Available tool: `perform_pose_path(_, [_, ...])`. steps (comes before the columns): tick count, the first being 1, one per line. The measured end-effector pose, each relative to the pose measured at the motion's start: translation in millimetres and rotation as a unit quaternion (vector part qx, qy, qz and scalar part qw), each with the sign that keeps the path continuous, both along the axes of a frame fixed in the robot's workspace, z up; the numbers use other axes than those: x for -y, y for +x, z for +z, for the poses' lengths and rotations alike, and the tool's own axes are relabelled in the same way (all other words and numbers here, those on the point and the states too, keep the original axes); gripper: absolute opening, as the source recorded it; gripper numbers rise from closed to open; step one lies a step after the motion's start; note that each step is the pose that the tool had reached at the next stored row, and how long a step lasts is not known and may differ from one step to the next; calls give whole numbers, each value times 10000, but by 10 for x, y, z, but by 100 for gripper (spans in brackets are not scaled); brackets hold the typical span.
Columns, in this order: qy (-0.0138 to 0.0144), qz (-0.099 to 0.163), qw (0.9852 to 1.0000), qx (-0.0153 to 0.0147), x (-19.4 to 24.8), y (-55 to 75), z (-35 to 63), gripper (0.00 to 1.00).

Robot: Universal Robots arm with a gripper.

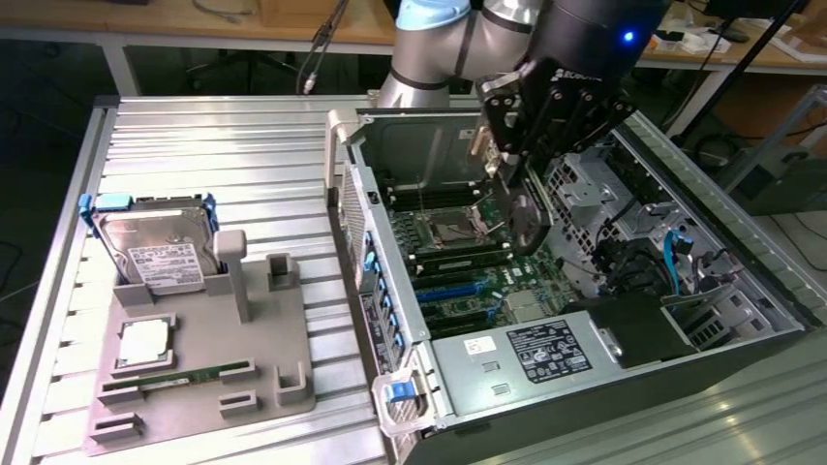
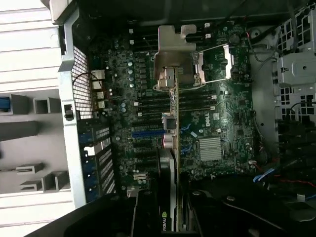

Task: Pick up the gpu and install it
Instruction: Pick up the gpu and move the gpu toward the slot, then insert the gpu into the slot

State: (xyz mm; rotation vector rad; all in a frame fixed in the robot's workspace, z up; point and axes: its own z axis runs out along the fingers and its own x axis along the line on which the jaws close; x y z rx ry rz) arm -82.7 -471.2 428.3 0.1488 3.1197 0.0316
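Note:
My gripper (image 1: 524, 145) hangs over the open computer case (image 1: 387, 291) and is shut on the gpu (image 1: 525, 215). The card is held on edge above the motherboard (image 1: 446, 232), not touching it. In the wrist view the gpu (image 2: 173, 123) appears edge-on between my fingers (image 2: 143, 212), with its silver end bracket (image 2: 174, 49) at the far end and a green logo near the grip. Its lower edge hovers over the blue expansion slots (image 2: 148, 133), and I cannot tell whether it lines up with one.
A grey fixture plate (image 1: 259, 349) on the exterior view's left carries a hard drive (image 1: 155, 254), a processor (image 1: 142, 341) and a memory stick (image 1: 181, 376). Inside the case, the power supply (image 1: 543, 354) and cables (image 1: 672, 262) flank the board.

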Motion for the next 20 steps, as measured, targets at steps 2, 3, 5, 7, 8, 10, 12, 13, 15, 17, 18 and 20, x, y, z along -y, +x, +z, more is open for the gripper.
perform_pose_path(2, [0, 0, 10000, 0, 0, 141, 0, 27])
perform_pose_path(3, [0, 1, 10000, 1, 0, 180, 0, 27])
perform_pose_path(5, [0, 8, 10000, 0, 0, 180, 0, 27])
perform_pose_path(7, [-1, 12, 10000, 0, 0, 180, 0, 27])
perform_pose_path(8, [0, 16, 10000, 0, 0, 180, 0, 27])
perform_pose_path(10, [0, 37, 10000, 0, 0, 180, 0, 27])
perform_pose_path(12, [0, 42, 10000, 0, 0, 180, 0, 27])
perform_pose_path(13, [0, 44, 10000, 0, 0, 180, 0, 27])
perform_pose_path(15, [0, 56, 10000, 0, 0, 180, 0, 27])
perform_pose_path(17, [0, 58, 10000, 0, 0, 181, 0, 27])
perform_pose_path(18, [0, 59, 10000, 0, 0, 181, 0, 27])
perform_pose_path(20, [0, 59, 10000, 0, 0, 181, 0, 27])
